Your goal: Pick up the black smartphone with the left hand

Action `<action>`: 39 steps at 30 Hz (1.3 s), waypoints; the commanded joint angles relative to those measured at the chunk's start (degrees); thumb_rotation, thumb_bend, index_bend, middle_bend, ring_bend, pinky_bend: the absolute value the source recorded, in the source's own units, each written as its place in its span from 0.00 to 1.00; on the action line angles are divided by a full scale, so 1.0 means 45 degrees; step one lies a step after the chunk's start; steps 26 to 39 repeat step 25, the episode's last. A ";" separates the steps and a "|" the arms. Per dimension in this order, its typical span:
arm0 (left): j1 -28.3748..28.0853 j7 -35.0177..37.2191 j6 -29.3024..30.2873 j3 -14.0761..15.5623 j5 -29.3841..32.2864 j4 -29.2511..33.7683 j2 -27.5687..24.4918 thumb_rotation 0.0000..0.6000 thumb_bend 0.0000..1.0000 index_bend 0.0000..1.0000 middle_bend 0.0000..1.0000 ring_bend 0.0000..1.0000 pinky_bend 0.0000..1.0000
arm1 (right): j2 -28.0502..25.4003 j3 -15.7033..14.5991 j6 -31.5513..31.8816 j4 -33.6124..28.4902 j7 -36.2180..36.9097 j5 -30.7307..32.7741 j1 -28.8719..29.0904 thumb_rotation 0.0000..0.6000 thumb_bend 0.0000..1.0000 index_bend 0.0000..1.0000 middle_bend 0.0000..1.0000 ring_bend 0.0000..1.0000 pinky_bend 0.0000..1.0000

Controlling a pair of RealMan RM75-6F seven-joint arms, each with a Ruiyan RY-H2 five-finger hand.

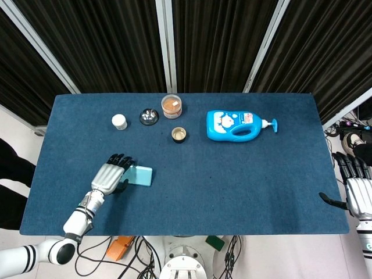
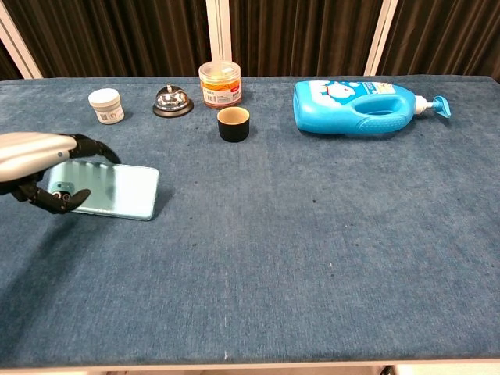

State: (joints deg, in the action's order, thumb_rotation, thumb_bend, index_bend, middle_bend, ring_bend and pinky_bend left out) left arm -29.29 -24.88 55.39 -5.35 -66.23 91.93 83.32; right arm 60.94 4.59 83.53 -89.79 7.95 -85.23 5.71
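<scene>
On the bench's left part:
Left hand (image 2: pixel 35 160): clamped on the smartphone (image 2: pixel 109 191), low at the bench (image 2: pixel 312 234) top, light teal back showing.
Right hand (image 1: pixel 356 187): off the right edge, fingers apart, holding nothing.
Far side: blue bottle (image 2: pixel 361 108) lying down.

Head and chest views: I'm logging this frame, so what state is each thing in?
smartphone: gripped by the left hand, light-blue back showing
right hand: off the table's right edge, holding nothing
blue bottle: lying on its side
orange-filled jar: upright, lidded
white jar: upright, capped
small cup: upright, open
bell: upright
</scene>
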 commanded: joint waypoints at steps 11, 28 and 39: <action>0.2482 0.1121 0.5208 0.0068 -0.1308 0.1055 -0.1449 1.00 0.33 0.12 0.06 0.00 0.00 | -0.0053 -0.0024 0.0024 0.0039 0.0084 -0.0064 -0.0029 1.00 0.23 0.03 0.12 0.00 0.05; 0.5830 0.2447 0.8513 0.1853 -0.2734 0.1776 -0.3690 1.00 0.14 0.12 0.06 0.00 0.00 | -0.0022 -0.0100 -0.0011 -0.0231 -0.0141 -0.0512 0.0158 1.00 0.23 0.03 0.12 0.00 0.05; 0.5830 0.2447 0.8513 0.1853 -0.2734 0.1776 -0.3690 1.00 0.14 0.12 0.06 0.00 0.00 | -0.0022 -0.0100 -0.0011 -0.0231 -0.0141 -0.0512 0.0158 1.00 0.23 0.03 0.12 0.00 0.05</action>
